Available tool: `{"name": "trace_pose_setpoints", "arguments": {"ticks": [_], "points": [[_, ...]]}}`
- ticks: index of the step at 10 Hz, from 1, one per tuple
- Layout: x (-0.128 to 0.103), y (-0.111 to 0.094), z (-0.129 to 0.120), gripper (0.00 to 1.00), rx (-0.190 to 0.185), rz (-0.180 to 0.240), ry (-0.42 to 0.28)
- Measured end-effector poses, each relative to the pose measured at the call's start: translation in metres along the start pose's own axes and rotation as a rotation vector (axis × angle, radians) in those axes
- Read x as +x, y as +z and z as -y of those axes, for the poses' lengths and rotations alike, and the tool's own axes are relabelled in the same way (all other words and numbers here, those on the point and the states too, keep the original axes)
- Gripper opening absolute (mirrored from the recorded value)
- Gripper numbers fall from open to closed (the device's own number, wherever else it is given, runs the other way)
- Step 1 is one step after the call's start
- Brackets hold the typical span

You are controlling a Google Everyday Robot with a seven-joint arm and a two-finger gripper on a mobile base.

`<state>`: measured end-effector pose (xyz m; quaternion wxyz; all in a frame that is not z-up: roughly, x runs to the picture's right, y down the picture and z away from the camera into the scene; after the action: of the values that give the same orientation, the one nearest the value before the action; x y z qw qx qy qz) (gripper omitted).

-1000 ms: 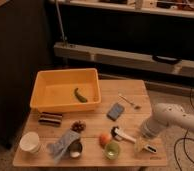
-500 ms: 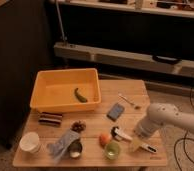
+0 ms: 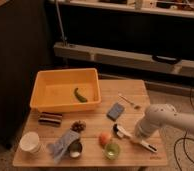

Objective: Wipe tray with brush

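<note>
At four o'clock on the wooden table (image 3: 92, 120), my gripper (image 3: 138, 136) sits over the slim white long-handled brush (image 3: 120, 131); I cannot tell whether the claw grips it. The large yellow-orange plastic tray (image 3: 65, 74) is at ten o'clock. Between them lies a small blue rectangular pad (image 3: 116, 110). An orange ball (image 3: 105, 137) and a green cup (image 3: 111, 150) crowd the brush's nine o'clock.

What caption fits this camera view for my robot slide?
The robot's gripper is at the brush on the right front of the table, with the yellow-orange tray at back left.
</note>
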<state>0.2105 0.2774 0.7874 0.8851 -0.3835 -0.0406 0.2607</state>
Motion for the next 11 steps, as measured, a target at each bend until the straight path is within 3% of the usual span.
{"name": "trace_pose_setpoints", "arguments": {"ticks": [1,3,7,8,11], "points": [[-0.002,-0.001,0.002,0.04,0.006,0.004,-0.004],[-0.007,-0.012,0.006,0.00,0.027,0.018,-0.003],[-0.048,-0.081,0.014,0.00,0.114,0.018,0.008],[-0.069,-0.110,0.017,0.00,0.149,0.004,0.013],[-0.143,-0.165,0.029,0.00,0.216,-0.023,0.006]]}}
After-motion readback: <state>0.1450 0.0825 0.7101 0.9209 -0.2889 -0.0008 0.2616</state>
